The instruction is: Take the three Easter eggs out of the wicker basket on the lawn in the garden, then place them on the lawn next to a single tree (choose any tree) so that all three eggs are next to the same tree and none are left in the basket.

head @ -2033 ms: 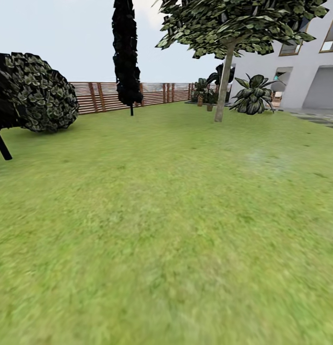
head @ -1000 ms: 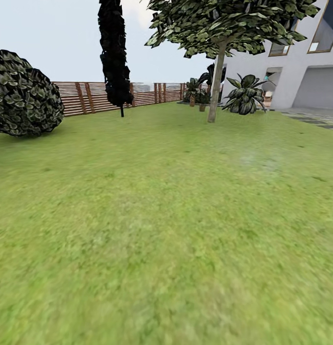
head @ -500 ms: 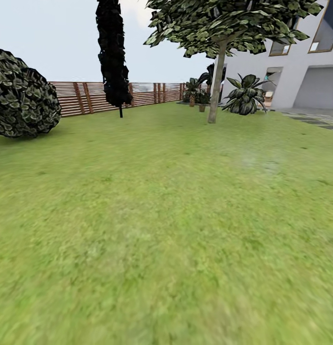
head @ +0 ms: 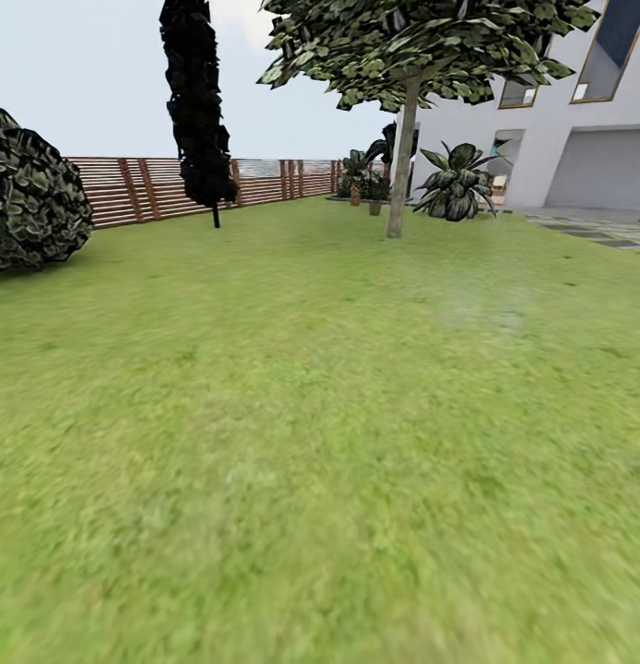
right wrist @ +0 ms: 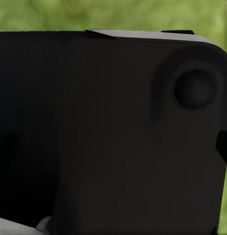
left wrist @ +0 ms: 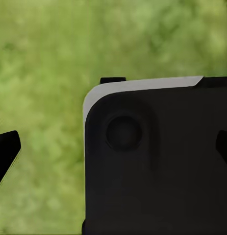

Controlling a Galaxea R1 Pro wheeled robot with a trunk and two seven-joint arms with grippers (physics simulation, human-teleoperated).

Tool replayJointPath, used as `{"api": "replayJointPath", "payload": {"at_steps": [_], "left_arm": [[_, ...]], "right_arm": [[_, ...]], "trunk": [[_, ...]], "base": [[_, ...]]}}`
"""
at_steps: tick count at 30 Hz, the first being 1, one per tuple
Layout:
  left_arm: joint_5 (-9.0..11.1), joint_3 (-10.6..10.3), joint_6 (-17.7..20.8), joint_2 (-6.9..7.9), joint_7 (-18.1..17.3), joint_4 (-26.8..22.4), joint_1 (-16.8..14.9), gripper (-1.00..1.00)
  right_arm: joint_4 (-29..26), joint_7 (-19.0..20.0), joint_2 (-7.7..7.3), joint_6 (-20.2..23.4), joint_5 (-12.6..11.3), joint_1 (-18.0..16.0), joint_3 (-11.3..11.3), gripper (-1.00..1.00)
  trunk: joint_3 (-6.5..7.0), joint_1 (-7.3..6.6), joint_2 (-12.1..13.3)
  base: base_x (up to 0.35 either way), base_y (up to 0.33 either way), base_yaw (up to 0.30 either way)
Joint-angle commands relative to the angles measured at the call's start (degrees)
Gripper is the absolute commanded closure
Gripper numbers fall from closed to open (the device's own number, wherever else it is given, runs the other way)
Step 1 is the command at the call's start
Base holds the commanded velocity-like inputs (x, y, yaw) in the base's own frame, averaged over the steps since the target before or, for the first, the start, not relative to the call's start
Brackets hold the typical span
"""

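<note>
Rolling over open lawn (head: 320, 461), the robot is looking toward the tree (head: 397, 166) far ahead, probably scouting where eggs could go. Neither basket nor eggs are appearing on the grass before that tree. A dark columnar tree (head: 195, 111) and fence (head: 265, 180) are standing beside it. Both wrist views are showing dark housing over grass; I cannot tell either gripper's opening or load.

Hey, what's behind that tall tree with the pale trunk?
Behind the tree stand a broad-leaved plant, potted plants and the white house wall. The trunk and the plants cover the ground directly behind them.
</note>
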Motion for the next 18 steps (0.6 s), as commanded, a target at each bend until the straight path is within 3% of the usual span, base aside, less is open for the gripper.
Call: {"api": "replayJointPath", "payload": {"at_steps": [1,18], "left_arm": [[0.0,0.0,-0.2,0.00,0.0,0.1,0.0,-1.00],[0.0,0.0,-0.2,0.00,0.0,0.0,0.0,-1.00]], "right_arm": [[0.0,0.1,-0.02,-0.1,0.0,0.0,0.1,-1.00],[0.4,-0.5,-1.55,0.0,0.3,0.1,0.2,-1.00]], "trunk": [[-0.04,0.03,0.0],[-0.04,0.03,0.0]], "base": [[0.329,0.000,-0.007],[0.329,0.000,-0.001]]}}
